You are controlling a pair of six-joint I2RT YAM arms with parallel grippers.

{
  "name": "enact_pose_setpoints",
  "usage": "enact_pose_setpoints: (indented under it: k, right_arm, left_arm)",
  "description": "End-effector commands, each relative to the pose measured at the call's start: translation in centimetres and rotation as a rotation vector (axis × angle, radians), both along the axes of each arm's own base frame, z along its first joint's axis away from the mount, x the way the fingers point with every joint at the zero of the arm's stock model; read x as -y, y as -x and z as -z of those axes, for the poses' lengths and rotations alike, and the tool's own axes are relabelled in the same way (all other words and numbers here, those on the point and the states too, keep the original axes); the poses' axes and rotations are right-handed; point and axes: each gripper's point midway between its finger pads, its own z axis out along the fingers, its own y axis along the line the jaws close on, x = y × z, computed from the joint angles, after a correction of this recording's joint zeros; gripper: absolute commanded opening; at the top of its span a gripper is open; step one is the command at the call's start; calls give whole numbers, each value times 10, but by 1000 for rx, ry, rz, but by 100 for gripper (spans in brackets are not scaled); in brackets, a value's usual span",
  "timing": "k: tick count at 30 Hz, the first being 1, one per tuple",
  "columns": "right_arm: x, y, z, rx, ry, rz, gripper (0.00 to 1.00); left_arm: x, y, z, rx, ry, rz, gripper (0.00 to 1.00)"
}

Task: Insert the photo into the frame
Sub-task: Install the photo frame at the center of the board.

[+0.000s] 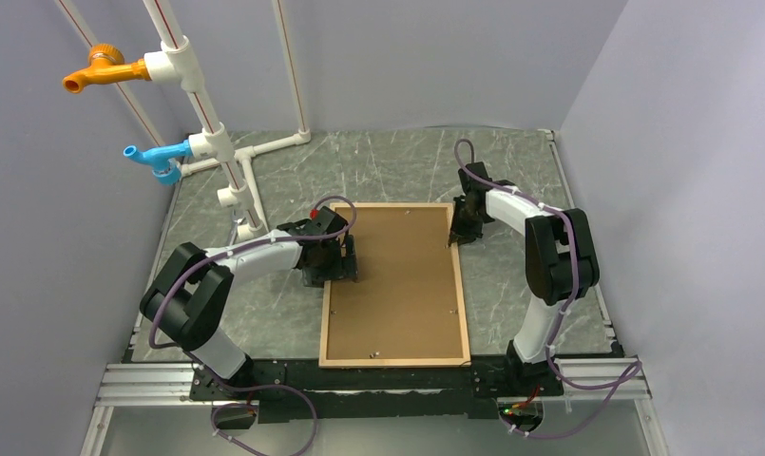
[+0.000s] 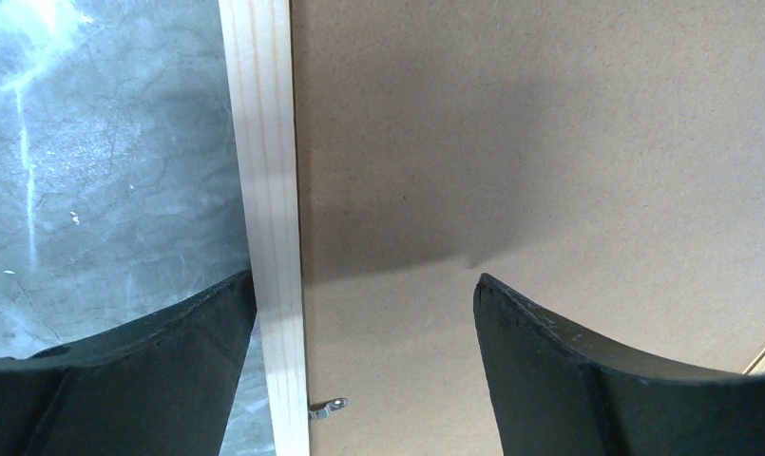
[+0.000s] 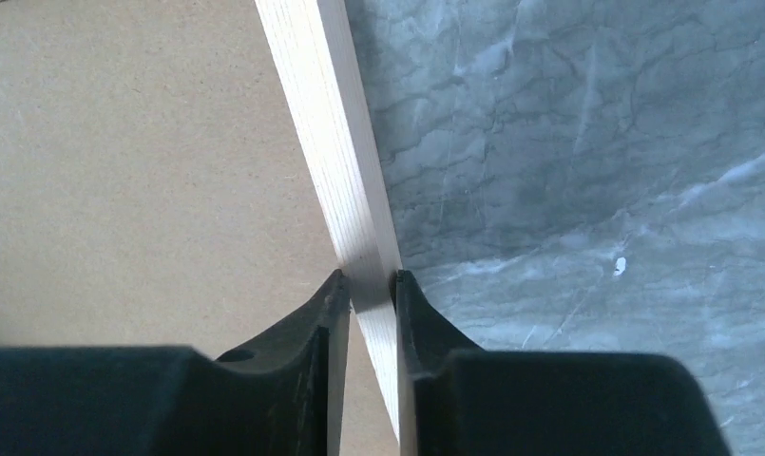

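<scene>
The light-wood frame lies flat on the table, its opening filled by a plain brown backing board. The photo is hidden; no print shows in any view. My left gripper is open, its jaws straddling the frame's left strip, one finger over the table and one over the board. My right gripper is shut on the frame's right strip near its far corner, with a finger on each side of the wood.
White pipes with a blue tap and an orange tap stand at the back left. A small metal retaining tab sticks out from the frame's left strip over the board. Grey walls close in both sides.
</scene>
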Motion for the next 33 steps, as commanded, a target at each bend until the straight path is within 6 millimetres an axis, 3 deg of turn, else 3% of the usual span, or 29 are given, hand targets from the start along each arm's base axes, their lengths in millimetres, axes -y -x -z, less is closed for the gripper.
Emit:
enact_pose_setpoints:
  k: [1, 6, 10, 16, 20, 22, 28, 33]
  right_arm:
    - [13, 6, 9, -28, 64, 14, 14]
    - [13, 7, 5, -18, 64, 14, 3]
    - [11, 4, -2, 3, 53, 7, 4]
    - [3, -3, -37, 100, -8, -4, 66]
    - [-1, -1, -56, 140, -53, -3, 95]
    - [-4, 2, -63, 153, -85, 2, 99]
    - [-12, 13, -58, 151, -154, -1, 100]
    - [-14, 15, -47, 127, -163, -5, 100]
  left_arm:
    - [1, -2, 0, 16, -5, 12, 88]
    - [0, -2, -4, 21, -5, 10, 88]
    - [1, -2, -8, 33, 0, 18, 88]
    - [-3, -12, -21, 100, -22, 35, 89]
    - [-2, -24, -30, 136, -37, 46, 89]
    - [-2, -32, -32, 148, -53, 50, 89]
    - [-1, -63, -41, 170, -111, 50, 88]
    - [-6, -85, -30, 126, -151, 30, 86]
